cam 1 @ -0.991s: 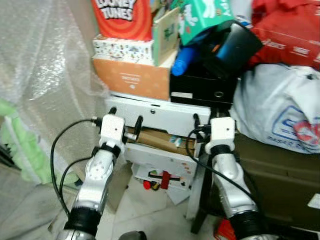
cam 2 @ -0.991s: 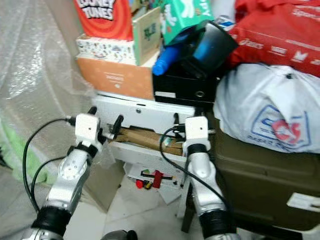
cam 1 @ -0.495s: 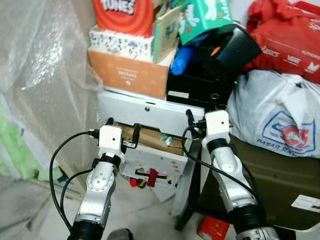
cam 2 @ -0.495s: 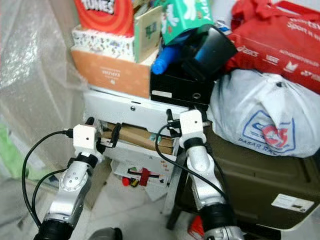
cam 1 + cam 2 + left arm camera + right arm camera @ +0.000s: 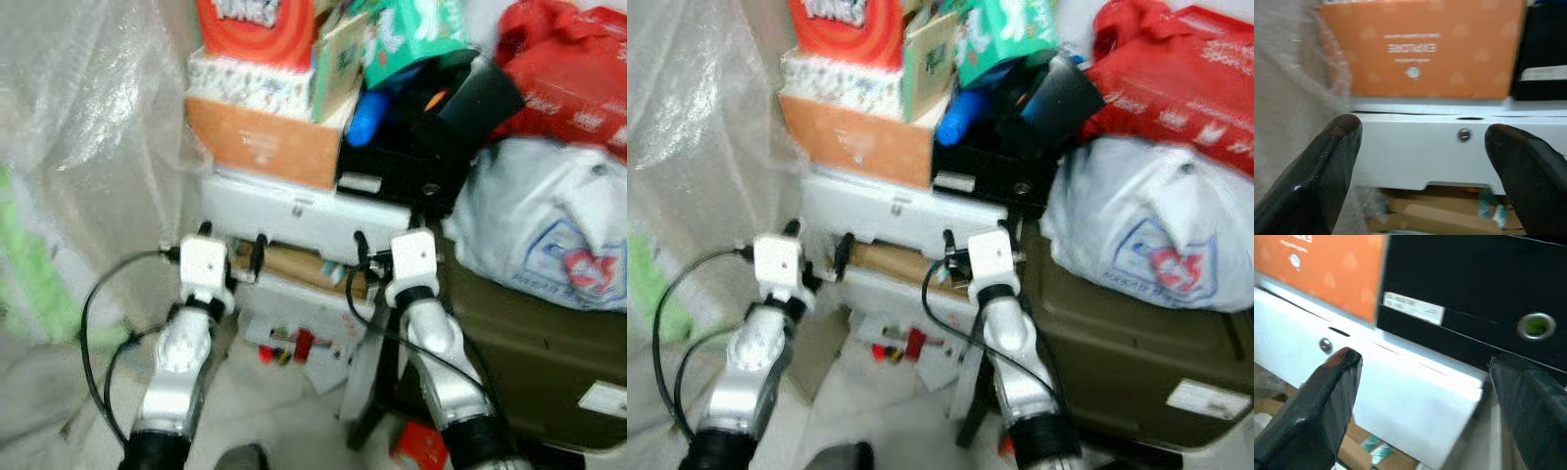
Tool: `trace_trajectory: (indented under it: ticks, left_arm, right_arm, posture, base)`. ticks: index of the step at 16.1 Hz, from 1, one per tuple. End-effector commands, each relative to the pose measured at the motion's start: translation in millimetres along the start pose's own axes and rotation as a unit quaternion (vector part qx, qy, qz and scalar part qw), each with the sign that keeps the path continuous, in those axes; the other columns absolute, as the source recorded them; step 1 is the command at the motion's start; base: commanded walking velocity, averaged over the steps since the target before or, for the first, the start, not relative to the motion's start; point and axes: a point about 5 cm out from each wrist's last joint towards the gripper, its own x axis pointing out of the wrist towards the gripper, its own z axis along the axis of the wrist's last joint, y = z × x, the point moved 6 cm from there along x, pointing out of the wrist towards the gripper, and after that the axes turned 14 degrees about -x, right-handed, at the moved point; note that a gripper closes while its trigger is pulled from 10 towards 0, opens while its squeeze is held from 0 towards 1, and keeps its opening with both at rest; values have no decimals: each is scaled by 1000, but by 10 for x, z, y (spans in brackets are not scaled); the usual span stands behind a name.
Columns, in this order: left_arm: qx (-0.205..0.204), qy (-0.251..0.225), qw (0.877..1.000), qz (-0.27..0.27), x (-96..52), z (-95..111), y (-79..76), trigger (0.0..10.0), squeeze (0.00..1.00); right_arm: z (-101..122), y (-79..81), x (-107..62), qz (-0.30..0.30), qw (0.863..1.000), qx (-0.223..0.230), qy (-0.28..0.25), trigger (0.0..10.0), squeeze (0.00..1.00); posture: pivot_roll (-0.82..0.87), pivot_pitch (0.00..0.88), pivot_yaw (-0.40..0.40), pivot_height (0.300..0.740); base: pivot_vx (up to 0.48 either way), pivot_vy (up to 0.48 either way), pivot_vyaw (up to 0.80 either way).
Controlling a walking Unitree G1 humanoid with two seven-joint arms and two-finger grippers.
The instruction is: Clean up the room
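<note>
Left claw (image 5: 1422,161) was raised with its fingers spread wide and empty, facing a white cabinet (image 5: 1415,147); an orange box (image 5: 1420,46) sat above it and a cardboard roll (image 5: 304,266) lay just beyond and below. Right claw (image 5: 1432,406) stood likewise wide apart and empty, with a black binder box (image 5: 1474,289) above it, a white plastic bag (image 5: 549,230) to its right.

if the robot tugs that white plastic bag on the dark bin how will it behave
The white plastic bag looks bulging and wrinkled, so it would probably sag and deform rather than lift as one piece. Resting on the dark bin beneath a red bag, pulling it may bring the red bag sliding down too.
</note>
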Motion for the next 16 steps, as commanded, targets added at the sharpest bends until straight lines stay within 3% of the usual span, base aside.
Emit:
trace_trajectory:
  ticks: [1,7,13,16]
  left_arm:
    - [20,-7,1000,16,24,62,61,10000,0]
    - [54,-3,998,26,76,74,82,10000,0]
    - [43,2,999,10,76,39,25,10000,0]
    - [34,-2,999,12,143,69,50,10000,0]
  right_arm:
    - [30,-42,32,-5,1000,-3,-3,10000,0]
    - [87,-61,88,-14,1000,4,-10,10000,0]
    - [136,-20,87,-10,1000,6,-18,10000,0]
    - [161,-9,124,-5,1000,5,-20,10000,0]
  posture:
    - [73,0,6,740]
    - [78,0,26,740]
    - [67,0,21,740]
    - [21,0,16,740]
  base:
    - [0,0,800]
    - [0,0,800]
    - [0,0,800]
    - [0,0,800]
